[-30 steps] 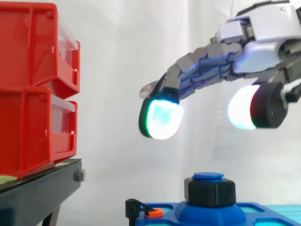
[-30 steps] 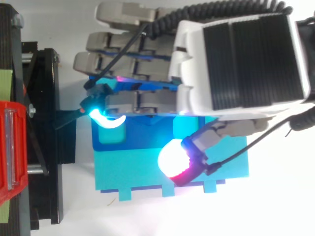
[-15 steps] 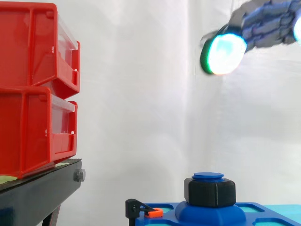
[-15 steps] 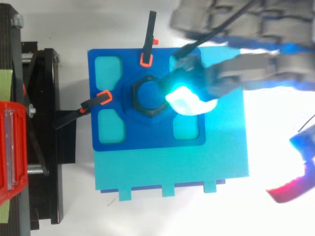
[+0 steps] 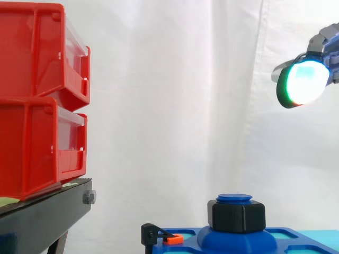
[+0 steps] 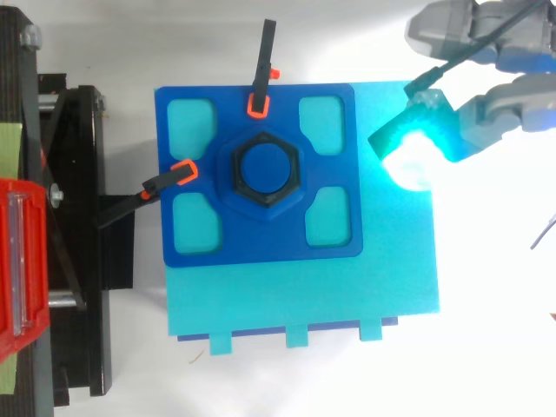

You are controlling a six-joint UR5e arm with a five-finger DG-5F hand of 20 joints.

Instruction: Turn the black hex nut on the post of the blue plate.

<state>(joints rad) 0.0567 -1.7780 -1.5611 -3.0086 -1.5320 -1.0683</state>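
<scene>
Curtain (image 5: 175,106) of white cloth is seen behind the whole work. Two red bins (image 5: 32,95) are stacked at the left on a black stand (image 5: 42,217). To the right of the stand a cyan base (image 6: 304,304) is laid flat, and the blue plate (image 6: 261,248) is set on its far part, with four cyan-floored pockets around a raised middle. The hand (image 6: 495,113) is held high at the right, over the far right corner of the cyan base and well apart from the plate; its fingers are stretched out toward the left and nothing is grasped by them, a fingertip pad (image 5: 303,82) being lit white with a green rim. The black hex nut (image 5: 238,216) is seated on the post (image 6: 265,169) at the middle of the plate, the post's round blue top standing just above it. Two small black clamps with orange tips are placed at the plate's edges, one at the far edge (image 6: 261,78) and one at the left edge (image 6: 161,182)
</scene>
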